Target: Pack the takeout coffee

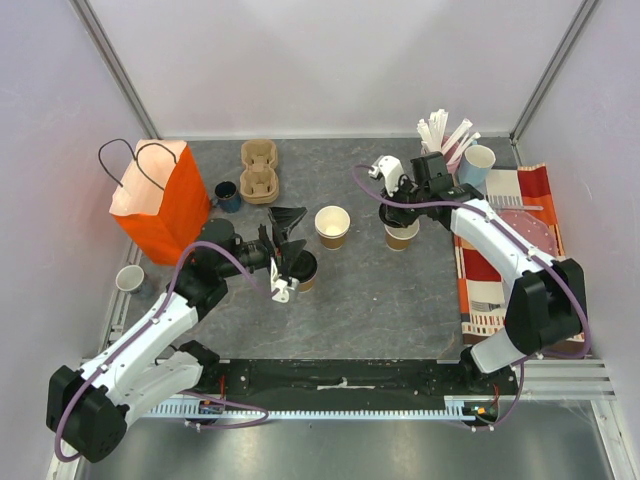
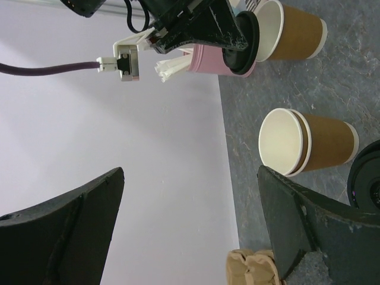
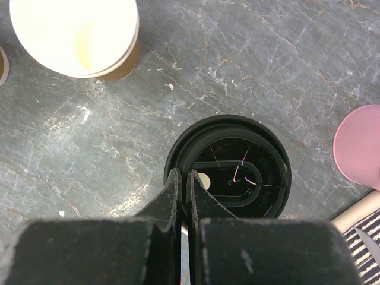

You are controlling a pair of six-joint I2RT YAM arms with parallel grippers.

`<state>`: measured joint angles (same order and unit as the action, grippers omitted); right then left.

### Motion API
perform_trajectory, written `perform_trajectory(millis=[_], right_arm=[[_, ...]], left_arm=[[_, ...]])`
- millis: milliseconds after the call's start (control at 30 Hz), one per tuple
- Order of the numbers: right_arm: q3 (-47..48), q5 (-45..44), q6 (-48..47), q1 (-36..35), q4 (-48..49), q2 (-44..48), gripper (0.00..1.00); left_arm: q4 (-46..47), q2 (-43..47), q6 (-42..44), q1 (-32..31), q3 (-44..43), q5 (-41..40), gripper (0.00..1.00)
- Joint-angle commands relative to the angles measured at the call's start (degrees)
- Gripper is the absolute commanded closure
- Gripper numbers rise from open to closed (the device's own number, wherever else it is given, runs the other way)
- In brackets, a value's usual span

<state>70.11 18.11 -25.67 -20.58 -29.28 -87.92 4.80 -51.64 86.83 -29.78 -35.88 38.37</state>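
**A:** How are your hands standing?

**B:** My right gripper (image 3: 181,178) is pinching shut on the rim of a black lid (image 3: 237,160). I am holding that lid just above the open kraft cup (image 1: 402,238), and it is not yet seated. My left gripper (image 2: 190,171) is hanging with its fingers spread wide, gripping nothing, just beside the lidded kraft cup (image 2: 367,184).

**A:** What are you worrying about?

**B:** I am gripping the lid by 1 edge only, so I am judging that it may go down tilted. Pressing it like that could seat it crooked or tip the cup, since nothing is steadying the cup from the side. My spread left fingers are also sitting close to the lidded kraft cup, so a careless swing could knock it over.

**A:** And what are you counting on the table?

**B:** I am counting 2 black lids. I am making it 4 kraft cups: 1 lidded, 1 under my lid, and what look like 2 nested kraft cups (image 2: 320,142) in the middle. Near the far left I am seeing 1 orange bag (image 1: 150,205), 2 carriers (image 1: 258,170) as far as I can tell, and 1 dark blue mug (image 1: 228,196). At the far right there is 1 light blue cup (image 1: 478,163).
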Motion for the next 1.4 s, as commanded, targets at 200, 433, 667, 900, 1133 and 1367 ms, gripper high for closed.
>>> perform_trajectory(millis=[200, 433, 667, 900, 1133, 1367], right_arm=[[-3.75, -0.79, 2.99, 0.54, 3.88, 1.52, 1.00], [-4.63, -2.03, 3.70, 0.72, 3.96, 2.40, 1.00], [-6.82, -2.90, 4.14, 0.80, 5.19, 3.72, 1.00], [-7.53, -2.12, 4.93, 1.15, 6.78, 3.90, 1.00], [-8.85, -1.94, 5.72, 1.68, 7.74, 4.51, 1.00], [-9.64, -0.79, 5.98, 1.77, 8.18, 4.25, 1.00]], left_arm=[[1.62, -0.22, -2.72, -0.28, -1.65, -0.67, 0.00], [1.44, -0.13, -2.01, -0.28, -1.39, -0.58, 0.00], [1.53, -0.48, -1.48, -0.28, -1.74, -0.58, 0.00], [1.53, -0.83, -0.87, -0.28, -1.91, -0.14, 0.00], [1.53, -0.83, -0.61, -0.28, -2.09, -0.49, 0.00], [1.62, -1.27, -0.25, -0.28, -2.18, -0.23, 0.00]])
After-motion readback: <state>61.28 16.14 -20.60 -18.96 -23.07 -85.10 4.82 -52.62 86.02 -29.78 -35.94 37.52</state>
